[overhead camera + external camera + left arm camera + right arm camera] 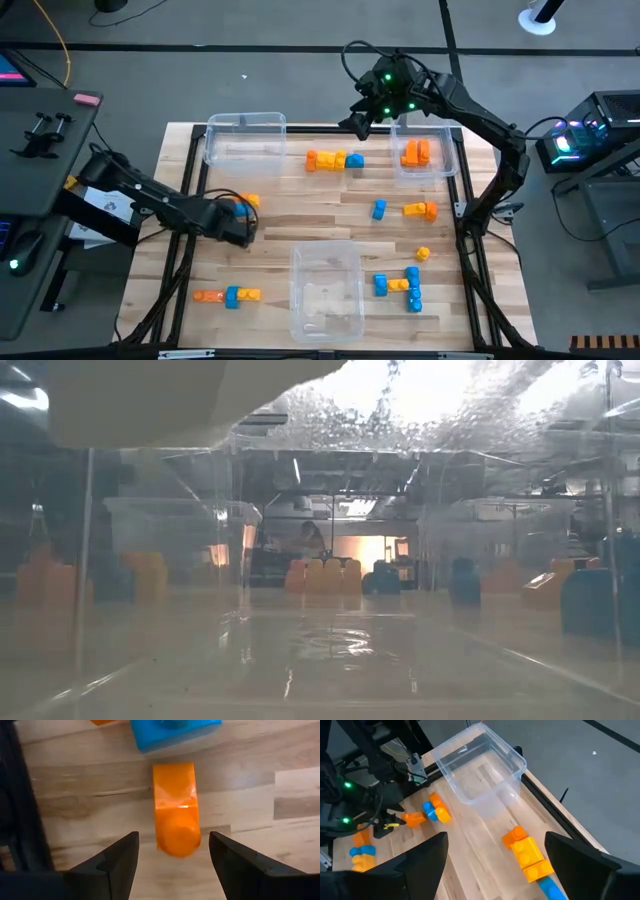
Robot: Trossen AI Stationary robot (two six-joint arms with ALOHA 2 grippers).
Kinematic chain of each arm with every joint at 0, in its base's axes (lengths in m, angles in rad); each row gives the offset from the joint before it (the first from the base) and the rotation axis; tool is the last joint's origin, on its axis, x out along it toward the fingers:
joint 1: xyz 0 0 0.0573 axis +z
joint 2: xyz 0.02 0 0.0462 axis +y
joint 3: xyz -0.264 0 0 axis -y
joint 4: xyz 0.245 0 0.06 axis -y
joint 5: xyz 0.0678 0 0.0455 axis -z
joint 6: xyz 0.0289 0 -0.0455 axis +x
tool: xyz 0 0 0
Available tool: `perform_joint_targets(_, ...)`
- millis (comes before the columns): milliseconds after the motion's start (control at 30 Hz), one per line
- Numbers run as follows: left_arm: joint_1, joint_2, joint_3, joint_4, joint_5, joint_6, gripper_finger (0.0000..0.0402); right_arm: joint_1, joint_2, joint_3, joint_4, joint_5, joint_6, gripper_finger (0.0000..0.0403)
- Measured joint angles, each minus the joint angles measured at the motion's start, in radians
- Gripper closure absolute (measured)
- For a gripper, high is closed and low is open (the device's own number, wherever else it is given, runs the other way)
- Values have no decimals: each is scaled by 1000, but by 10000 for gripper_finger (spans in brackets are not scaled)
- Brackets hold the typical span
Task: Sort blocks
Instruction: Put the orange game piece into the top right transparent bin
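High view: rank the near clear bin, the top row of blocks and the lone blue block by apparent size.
1. Near clear bin
2. Top row of blocks
3. Lone blue block

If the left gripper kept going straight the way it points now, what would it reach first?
Most likely the orange block lying between the open left gripper fingers on the table; a blue block sits just beyond it, though depth is hard to judge.

bare wood (300,215) mid-table, clear bins (327,290) at edges, blocks (335,160) scattered, probably passable between
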Motion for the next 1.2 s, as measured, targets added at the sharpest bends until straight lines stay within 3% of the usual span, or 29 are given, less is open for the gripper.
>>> perform_joint_targets(333, 23, 56, -100, 203, 9, 22, 180, 0, 0, 0, 1, -3, -14, 73)
perform_joint_targets(433, 24, 52, -101, 207, 9, 51, 224, 0, 0, 0, 0, -3, -14, 73)
perform_joint_targets(533, 24, 25, -101, 239, 11, 91, 301, 0, -4, 0, 0, -3, -13, 73)
perform_joint_targets(700, -4, -61, -79, 354, 35, 186, 303, 0, -18, -1, -2, -50, 7, 73)
perform_joint_targets(800, -29, -129, -11, 442, 22, 302, 303, 0, -46, -1, -1, -119, 14, 73)
perform_joint_targets(900, -21, -185, 68, 534, -59, 461, 303, 2, -89, -1, -1, -170, 16, 73)
perform_joint_targets(1033, 125, -185, 190, 554, -117, 716, 303, 15, -153, -1, -7, -165, 69, 73)
perform_joint_targets(1200, 426, -38, 308, 701, 98, 1141, 303, 54, -210, -1, 5, -114, 111, 73)
